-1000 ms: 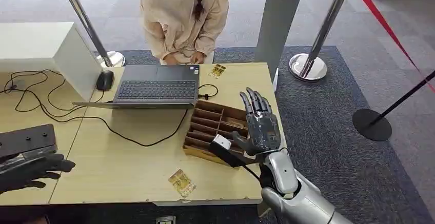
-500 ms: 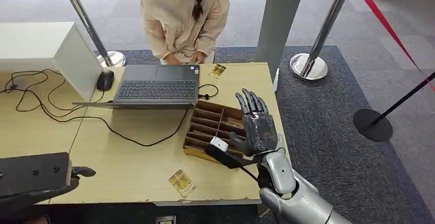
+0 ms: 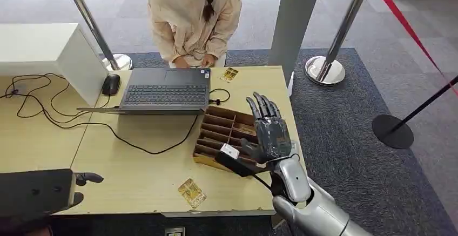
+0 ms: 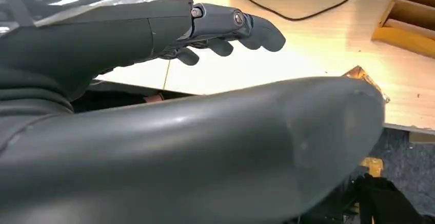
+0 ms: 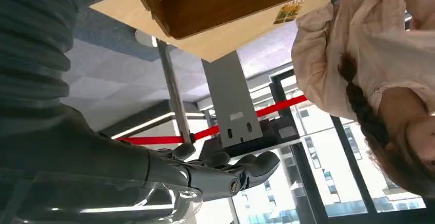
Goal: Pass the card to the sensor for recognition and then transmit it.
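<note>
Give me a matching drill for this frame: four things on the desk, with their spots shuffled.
Things:
1. laptop
2. mouse
3. wooden organizer
4. near card

Places:
A. lying flat by the desk's front edge
B. under the raised right hand
C. in front of the seated person
D. beside the laptop, on the white box's side

Pairs: 1-C, 2-D, 3-B, 4-A
</note>
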Controlling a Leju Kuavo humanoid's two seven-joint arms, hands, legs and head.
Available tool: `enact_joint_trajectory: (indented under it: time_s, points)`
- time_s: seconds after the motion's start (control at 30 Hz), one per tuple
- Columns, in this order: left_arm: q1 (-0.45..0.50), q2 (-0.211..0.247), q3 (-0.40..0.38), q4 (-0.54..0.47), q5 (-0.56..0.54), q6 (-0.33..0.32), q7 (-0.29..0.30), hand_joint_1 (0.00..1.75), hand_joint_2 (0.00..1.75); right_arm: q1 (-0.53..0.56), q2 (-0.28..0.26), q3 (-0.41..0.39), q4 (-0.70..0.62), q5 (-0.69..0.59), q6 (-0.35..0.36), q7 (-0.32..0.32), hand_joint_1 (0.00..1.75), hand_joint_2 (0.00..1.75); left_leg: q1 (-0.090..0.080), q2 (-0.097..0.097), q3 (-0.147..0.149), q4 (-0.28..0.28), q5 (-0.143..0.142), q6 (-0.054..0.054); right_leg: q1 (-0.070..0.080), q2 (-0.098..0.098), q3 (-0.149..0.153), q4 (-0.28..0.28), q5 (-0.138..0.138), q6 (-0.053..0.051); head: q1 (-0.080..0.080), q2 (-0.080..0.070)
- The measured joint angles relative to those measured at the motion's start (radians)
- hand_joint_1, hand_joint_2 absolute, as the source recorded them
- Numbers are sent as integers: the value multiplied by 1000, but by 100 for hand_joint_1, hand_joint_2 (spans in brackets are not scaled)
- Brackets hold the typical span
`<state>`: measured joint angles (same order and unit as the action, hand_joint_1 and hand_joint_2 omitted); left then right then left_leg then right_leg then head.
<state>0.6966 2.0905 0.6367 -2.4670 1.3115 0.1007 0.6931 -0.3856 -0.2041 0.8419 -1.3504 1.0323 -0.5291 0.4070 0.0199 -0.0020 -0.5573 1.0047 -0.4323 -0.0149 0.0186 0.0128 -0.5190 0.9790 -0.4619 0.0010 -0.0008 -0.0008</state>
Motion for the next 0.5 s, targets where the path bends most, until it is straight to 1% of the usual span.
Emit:
enact_joint_trajectory:
  time_s: [0.13, 0.33, 0.47, 0.5]
  points:
    - [0, 0, 6, 0, -19, -5, 0, 0, 0, -4, 0, 0, 4, 0, 0, -5, 0, 175, 0, 0, 0, 0, 0, 0, 0, 0, 0, 0, 0, 0, 0, 0]
    - [40, 2, 21, 2, -106, -22, 0, 0, 0, -7, 9, -4, 13, 0, 1, -23, 0, 175, 0, 0, 0, 0, 0, 0, 0, 0, 0, 0, 0, 0, 0, 0]
    - [-14, 2, 12, -2, -150, -23, 3, 0, 0, -17, 11, -6, 19, -11, -4, -25, 0, 175, -1, 0, 0, 0, 0, 0, -1, 0, 0, 0, 0, 0, 0, 0]
    - [-14, 2, 12, -2, -161, -34, 3, 0, 0, -20, 12, -6, 19, -14, -4, -25, 0, 175, -1, -1, -1, 0, 1, 1, -1, 0, -1, 0, 0, 0, 0, 0]
